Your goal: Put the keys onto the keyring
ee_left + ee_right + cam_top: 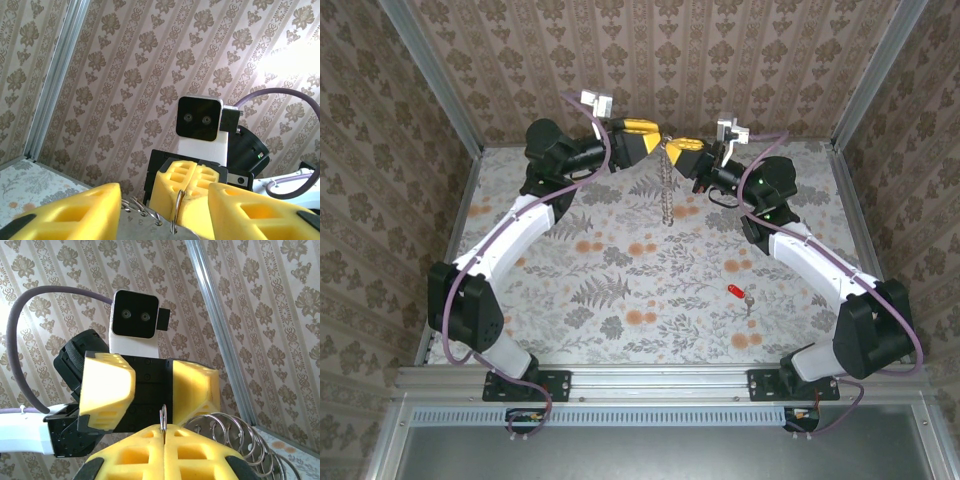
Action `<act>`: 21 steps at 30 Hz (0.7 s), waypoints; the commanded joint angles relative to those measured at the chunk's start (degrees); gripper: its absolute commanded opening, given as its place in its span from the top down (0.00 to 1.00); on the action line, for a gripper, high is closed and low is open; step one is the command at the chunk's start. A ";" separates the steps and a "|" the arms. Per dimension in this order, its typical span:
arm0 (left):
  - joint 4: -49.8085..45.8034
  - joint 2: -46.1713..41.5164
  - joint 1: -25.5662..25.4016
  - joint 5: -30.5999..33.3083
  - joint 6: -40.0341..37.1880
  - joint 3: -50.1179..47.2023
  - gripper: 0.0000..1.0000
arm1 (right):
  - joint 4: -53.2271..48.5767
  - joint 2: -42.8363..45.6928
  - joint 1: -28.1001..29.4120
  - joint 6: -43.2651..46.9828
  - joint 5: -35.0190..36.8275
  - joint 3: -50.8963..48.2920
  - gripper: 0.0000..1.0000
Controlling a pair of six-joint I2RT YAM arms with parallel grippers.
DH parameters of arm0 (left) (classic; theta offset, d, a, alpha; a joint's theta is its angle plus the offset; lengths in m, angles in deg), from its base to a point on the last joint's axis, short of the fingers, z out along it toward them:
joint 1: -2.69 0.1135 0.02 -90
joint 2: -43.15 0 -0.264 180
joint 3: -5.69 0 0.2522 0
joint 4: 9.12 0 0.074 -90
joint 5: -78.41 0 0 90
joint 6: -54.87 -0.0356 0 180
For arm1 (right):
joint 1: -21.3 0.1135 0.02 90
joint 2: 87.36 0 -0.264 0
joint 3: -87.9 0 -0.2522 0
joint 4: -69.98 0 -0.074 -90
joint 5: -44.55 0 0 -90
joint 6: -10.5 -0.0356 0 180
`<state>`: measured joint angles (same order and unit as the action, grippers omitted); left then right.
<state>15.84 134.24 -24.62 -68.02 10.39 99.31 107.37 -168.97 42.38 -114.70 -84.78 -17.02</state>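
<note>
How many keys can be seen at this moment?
1. The red-headed key lies on the right side of the table, toward the near edge, well apart from the keyring dangling at the back. Others could be hidden among its links.

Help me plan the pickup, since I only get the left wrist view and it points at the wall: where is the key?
Observer: The red-headed key lies flat on the table, right of centre, just inside the right arm.
Operator: Is it on the keyring yet?
Observer: No. The keyring hangs down as a chain of rings from the right gripper, over the far middle of the table, well apart from the key.
</note>
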 commanded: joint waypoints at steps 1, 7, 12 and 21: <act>2.42 0.67 -0.04 -2.15 0.98 -0.73 0.53 | 2.98 0.66 0.41 -0.72 0.74 1.34 1.00; 1.36 1.11 -1.01 -2.91 0.30 -0.75 0.56 | 2.98 0.57 0.37 -0.75 0.55 1.35 1.00; 0.87 1.63 -1.52 -3.08 -0.17 -0.36 0.58 | 2.98 0.66 0.37 -0.75 0.48 1.22 1.00; 1.16 2.46 -1.87 -3.09 0.00 0.57 0.72 | 2.55 0.77 0.39 -0.47 0.08 1.17 1.00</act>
<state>16.21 136.06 -26.17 -70.33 10.44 98.83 106.96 -168.97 42.36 -114.70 -84.65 -17.02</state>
